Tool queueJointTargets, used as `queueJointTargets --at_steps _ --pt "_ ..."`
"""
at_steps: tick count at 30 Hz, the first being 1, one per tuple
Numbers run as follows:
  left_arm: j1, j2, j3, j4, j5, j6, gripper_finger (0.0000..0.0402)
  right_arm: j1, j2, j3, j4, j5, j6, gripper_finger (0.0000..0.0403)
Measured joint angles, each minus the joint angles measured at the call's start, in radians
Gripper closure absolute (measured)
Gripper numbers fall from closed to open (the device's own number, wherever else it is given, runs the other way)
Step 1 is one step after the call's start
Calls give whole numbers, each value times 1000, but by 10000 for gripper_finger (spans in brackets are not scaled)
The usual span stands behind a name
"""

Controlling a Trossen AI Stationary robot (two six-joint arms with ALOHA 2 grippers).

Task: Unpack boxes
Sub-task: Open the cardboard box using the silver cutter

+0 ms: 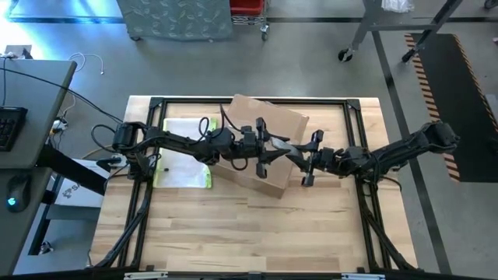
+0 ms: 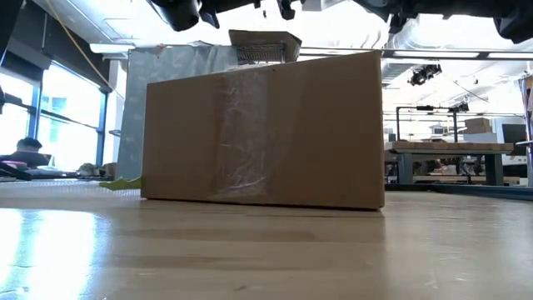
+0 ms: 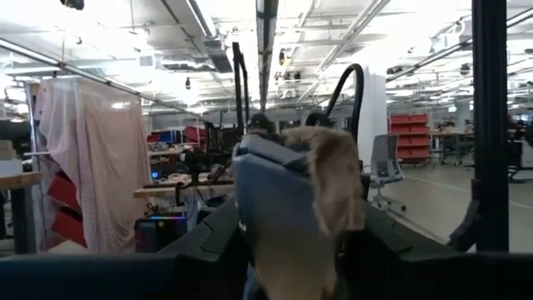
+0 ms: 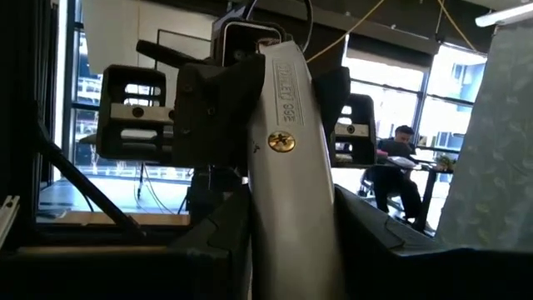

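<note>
Gripping a silver utility knife (image 4: 287, 167), the right hand (image 1: 307, 162) shows readable embossed lettering.

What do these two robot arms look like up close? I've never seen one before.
Both arms are dark, nearly black, built of slim jointed segments with black cables looping along them. The left arm and right arm each end in a two-finger end effector: left end effector, right end effector. The fingers are long, dark and tapered to a point.

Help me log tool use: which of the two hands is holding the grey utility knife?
The right hand, over the brown cardboard carton; its wrist view shows the grey metal utility knife between its fingers. The left hand has the knife's other end between its fingers.
</note>
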Motion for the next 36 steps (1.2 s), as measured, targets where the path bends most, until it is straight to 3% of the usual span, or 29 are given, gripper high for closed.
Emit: queueJointTargets --at_steps 3,9,13,17,26,29,32,36 --pt "5 0 0 -29 3 -8 282 0 -1 0 -45 23 0 280" --pt "21 -7 0 -127 6 -31 284 2 -68 0 -196 115 -18 150" --pt "22 -21 5 -231 -50 -18 285 11 -156 10 -363 166 34 100" --pt "21 -29 33 -341 -98 17 287 33 -217 83 -544 230 27 94" --pt "14 -28 77 -447 -118 43 304 57 -196 246 -934 204 24 111" --pt "13 -27 88 -448 -121 45 318 49 -166 254 -956 171 30 112" --pt "13 -28 91 -436 -122 43 355 41 -124 255 -929 113 27 112" --pt "13 -28 90 -442 -140 25 357 41 -44 256 -846 171 57 112"
